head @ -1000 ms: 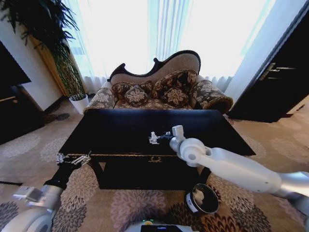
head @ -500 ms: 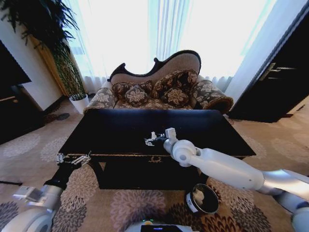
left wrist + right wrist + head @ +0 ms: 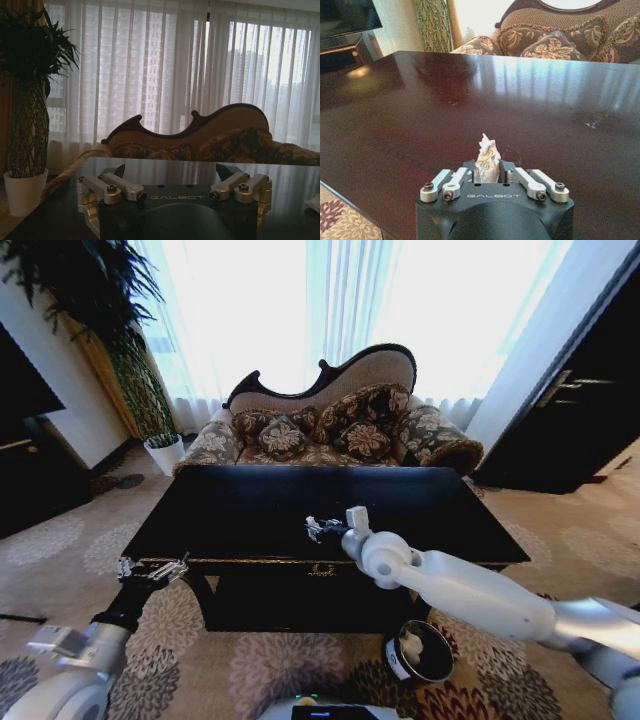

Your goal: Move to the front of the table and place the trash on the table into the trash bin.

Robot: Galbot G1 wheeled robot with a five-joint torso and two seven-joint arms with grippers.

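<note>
The glossy black table [image 3: 240, 502] stands right in front of me. My right gripper [image 3: 318, 528] reaches over its front middle and is closing on a small crumpled white scrap [image 3: 487, 159], which sticks up between the fingers just above the tabletop [image 3: 420, 100]. The black trash bin [image 3: 420, 652] stands on the carpet under the right arm, by the table's front right leg, with something white [image 3: 409, 645] inside. My left gripper [image 3: 152, 568] hangs at the table's front left corner, open [image 3: 170, 172], with nothing between its fingers.
An ornate patterned sofa [image 3: 330, 425] stands close behind the table. A tall potted plant [image 3: 150, 410] is at the back left and dark doors [image 3: 580, 410] at the right. Tiny pale specks [image 3: 592, 125] lie on the tabletop. Patterned carpet [image 3: 290, 665] lies between me and the table.
The right arm swung slightly left over the table, then eased back a little, gripper now closing on the scrap. The left arm has not moved.
</note>
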